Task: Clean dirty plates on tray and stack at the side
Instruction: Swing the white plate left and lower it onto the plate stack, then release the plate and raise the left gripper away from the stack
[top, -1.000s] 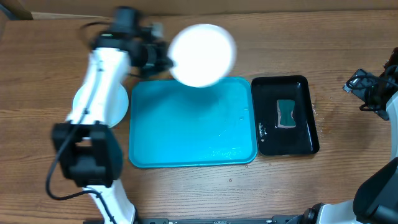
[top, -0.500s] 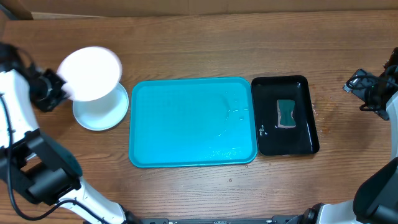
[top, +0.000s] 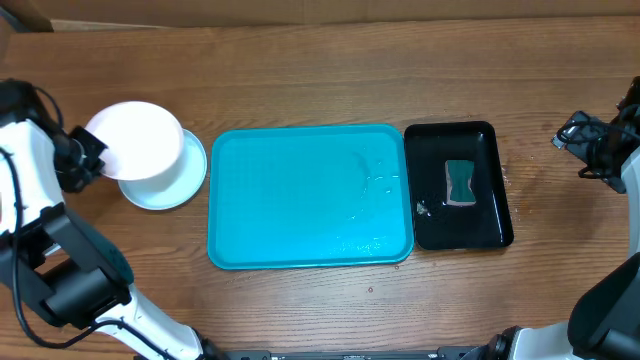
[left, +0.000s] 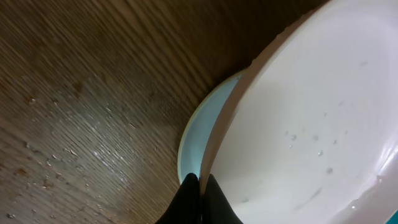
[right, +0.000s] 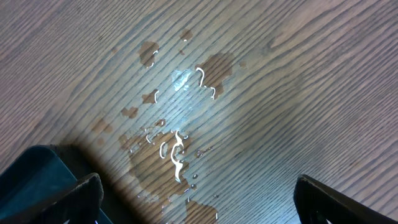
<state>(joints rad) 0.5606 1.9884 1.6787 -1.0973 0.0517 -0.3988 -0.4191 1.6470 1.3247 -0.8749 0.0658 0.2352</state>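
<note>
Since a second ago the white plate (top: 135, 140) has swung from above the far edge of the tray to the table's left end, and over the last half second it has sunk a little lower and further left. It now sits over the pale blue plate (top: 185, 185), covering that plate's upper left part and leaving a crescent of blue showing at the lower right. The left gripper (left: 199, 190) holds it, with the fingers pinched together on the white rim at the side nearest the arm. In the left wrist view the white rim crosses above the blue rim at a slant, and fine droplets dot the white surface. Whether the two plates touch cannot be told.

Both plates lie off the turquoise tray (top: 310, 262), just beside its left edge, with the blue one flat on the wooden table (top: 320, 70). A few water streaks glint on the right half of the tray's floor. Touching its right side is the glossy black tray (top: 495, 205), which holds a small teal sponge (top: 459, 183).

The right gripper (right: 199, 186) hangs well apart from all of this, at the table's far right. Its fingers are spread wide above bare wood, where a small puddle (right: 177, 152) and scattered drops lie. Nothing stands between the tray and the plates. The left arm reaches in from the near left corner, past the plates' left side.
</note>
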